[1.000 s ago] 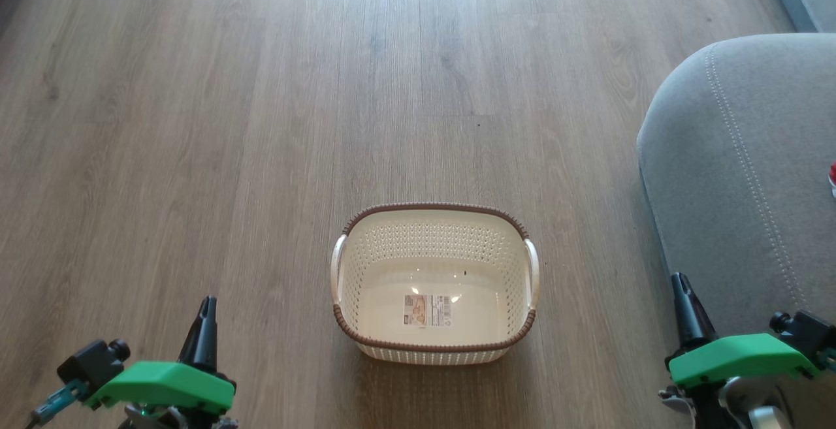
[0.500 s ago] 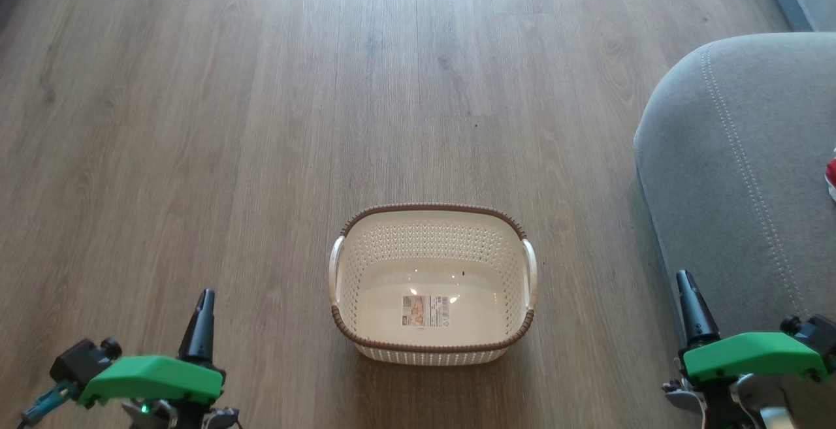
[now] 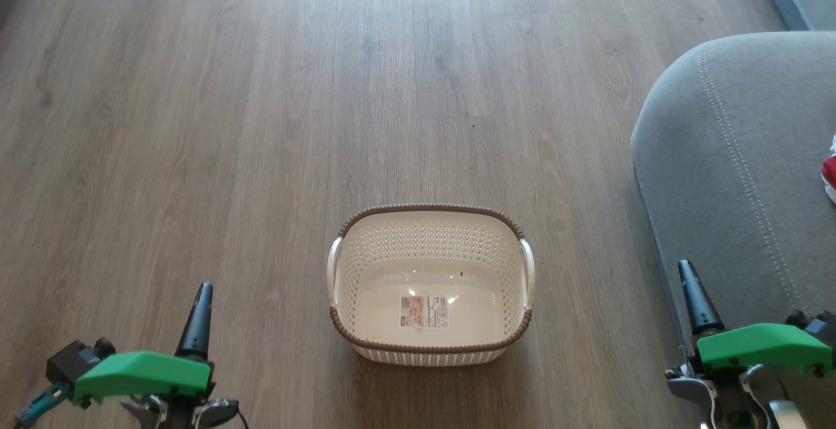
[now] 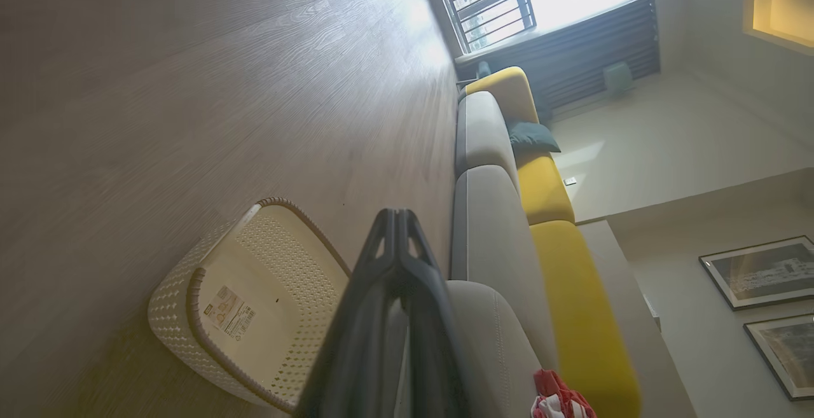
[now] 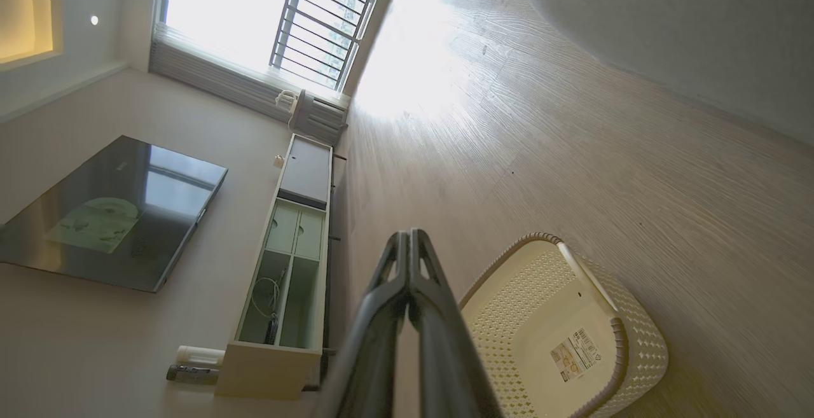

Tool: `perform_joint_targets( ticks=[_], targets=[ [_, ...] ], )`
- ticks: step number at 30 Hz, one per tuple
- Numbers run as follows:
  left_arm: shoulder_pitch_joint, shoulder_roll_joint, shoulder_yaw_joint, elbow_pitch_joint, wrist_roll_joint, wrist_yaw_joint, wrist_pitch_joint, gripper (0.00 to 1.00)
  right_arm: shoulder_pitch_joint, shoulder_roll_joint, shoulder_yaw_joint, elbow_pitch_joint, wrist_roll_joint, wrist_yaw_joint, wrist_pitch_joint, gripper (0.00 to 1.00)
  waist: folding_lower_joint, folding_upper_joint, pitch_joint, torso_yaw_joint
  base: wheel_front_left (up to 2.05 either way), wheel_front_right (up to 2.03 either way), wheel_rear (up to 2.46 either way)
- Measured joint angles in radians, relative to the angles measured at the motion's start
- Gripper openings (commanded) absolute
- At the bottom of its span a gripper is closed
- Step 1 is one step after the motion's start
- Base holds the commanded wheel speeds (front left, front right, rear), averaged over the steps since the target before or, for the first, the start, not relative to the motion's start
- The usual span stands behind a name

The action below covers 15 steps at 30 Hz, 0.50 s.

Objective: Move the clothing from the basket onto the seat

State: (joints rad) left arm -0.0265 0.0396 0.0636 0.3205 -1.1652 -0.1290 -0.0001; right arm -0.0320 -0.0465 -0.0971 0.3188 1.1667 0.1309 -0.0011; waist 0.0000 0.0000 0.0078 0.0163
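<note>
The cream basket (image 3: 430, 282) stands on the wooden floor with nothing in it, its label sticker (image 3: 426, 310) bare on the bottom. Red clothing (image 3: 829, 171) with white trim lies on the grey seat (image 3: 738, 174) at the right edge; the left wrist view shows the red clothing (image 4: 559, 399) on the seat (image 4: 489, 335) too. My left gripper (image 3: 202, 293) is at the lower left, shut and holding nothing. My right gripper (image 3: 687, 272) is at the lower right beside the seat's front, shut and holding nothing. The basket (image 5: 566, 335) lies well left of the right fingers.
Wooden floor (image 3: 261, 122) stretches ahead and to the left. The sofa has yellow back cushions (image 4: 547, 189) and a dark pillow (image 4: 531, 137). A TV (image 5: 108, 214) and a low cabinet (image 5: 286, 265) stand along a side wall, with a bright window (image 5: 273, 17) beyond.
The head view has shifted slightly, so basket and seat sit a little further left. The left gripper sits a little higher in the head view than before, the right a little higher too.
</note>
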Motion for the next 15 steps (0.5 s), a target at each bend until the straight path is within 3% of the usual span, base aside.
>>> perform_joint_targets(
  ticks=[15],
  targets=[
    [-0.015, 0.0, 0.004, -0.015, -0.18, 0.0, 0.043, 0.0, -0.002, 0.0, -0.016, -0.013, 0.178, 0.0, 0.043, 0.0, 0.0, 0.0, -0.002, -0.007, 0.0, 0.0, 0.0]
  ],
)
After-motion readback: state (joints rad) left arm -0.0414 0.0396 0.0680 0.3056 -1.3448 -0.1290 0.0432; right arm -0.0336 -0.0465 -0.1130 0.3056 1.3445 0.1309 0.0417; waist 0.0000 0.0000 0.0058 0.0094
